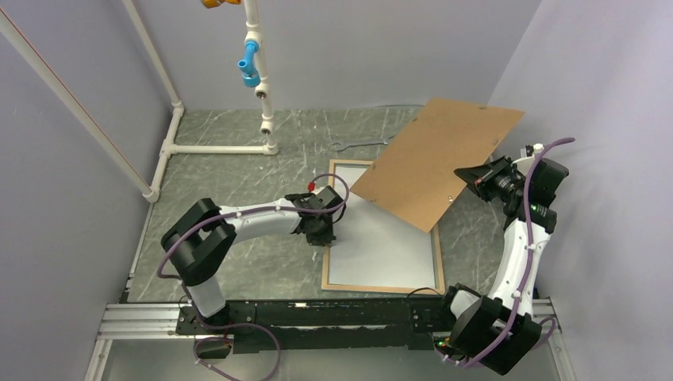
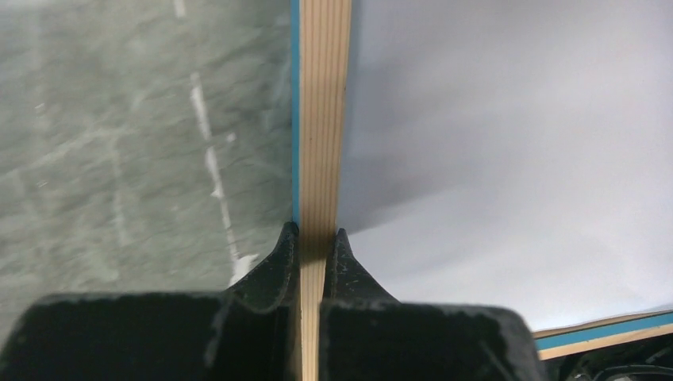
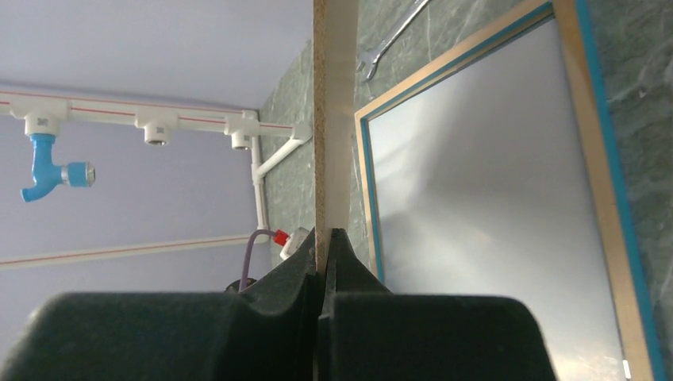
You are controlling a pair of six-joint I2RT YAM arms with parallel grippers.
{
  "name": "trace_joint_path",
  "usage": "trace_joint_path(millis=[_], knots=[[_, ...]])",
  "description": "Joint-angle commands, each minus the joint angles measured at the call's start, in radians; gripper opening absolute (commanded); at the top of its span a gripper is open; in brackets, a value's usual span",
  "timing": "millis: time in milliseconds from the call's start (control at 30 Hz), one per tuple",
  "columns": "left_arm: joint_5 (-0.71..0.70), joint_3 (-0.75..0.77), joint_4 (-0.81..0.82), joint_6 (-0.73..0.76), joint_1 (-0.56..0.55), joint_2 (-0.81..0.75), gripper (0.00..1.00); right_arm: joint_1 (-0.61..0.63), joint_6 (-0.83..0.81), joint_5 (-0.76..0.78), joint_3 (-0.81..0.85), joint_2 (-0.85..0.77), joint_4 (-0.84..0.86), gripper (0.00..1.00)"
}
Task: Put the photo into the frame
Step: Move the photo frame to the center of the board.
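The frame [image 1: 381, 289] lies back up on the table, tan wood on top and blue at its edges. A pale grey-white sheet [image 1: 381, 246] fills its opening; no printed picture shows, so I cannot tell whether this is the photo's reverse. My left gripper [image 1: 324, 238] is shut on the frame's left rail [image 2: 321, 119], one finger on each side. My right gripper [image 1: 468, 181] is shut on the edge of the brown backing board [image 1: 436, 159]. It holds the board tilted above the frame's far right corner. The right wrist view shows the board edge-on [image 3: 333, 119] and the frame [image 3: 591, 159] below.
A white pipe stand [image 1: 262, 87] with a blue fitting [image 1: 249, 67] rises at the back left. A metal wrench [image 1: 361, 144] lies on the table just beyond the frame. Grey walls close in on both sides, the right one close behind my right arm.
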Motion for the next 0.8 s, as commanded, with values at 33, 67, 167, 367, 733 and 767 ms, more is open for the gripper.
trace_joint_path(millis=[33,67,167,367,733,767], knots=[[-0.067,-0.076,-0.063,-0.028,0.007,-0.125,0.00,0.033,0.006,-0.088,0.010,0.005,0.107,0.00],[-0.085,-0.095,-0.073,-0.032,0.011,-0.150,0.00,0.041,-0.004,-0.093,0.010,0.012,0.100,0.00],[-0.107,-0.173,-0.065,-0.036,0.039,-0.228,0.00,0.064,-0.054,-0.098,0.024,0.040,0.054,0.00],[-0.083,-0.318,-0.012,-0.041,0.108,-0.365,0.00,0.142,-0.096,-0.100,0.045,0.083,0.022,0.00],[-0.118,-0.313,-0.074,-0.026,0.115,-0.413,0.59,0.303,-0.142,-0.096,0.060,0.120,0.009,0.00],[-0.119,-0.307,-0.081,-0.017,0.119,-0.420,0.70,0.304,-0.151,-0.097,0.062,0.118,0.003,0.00]])
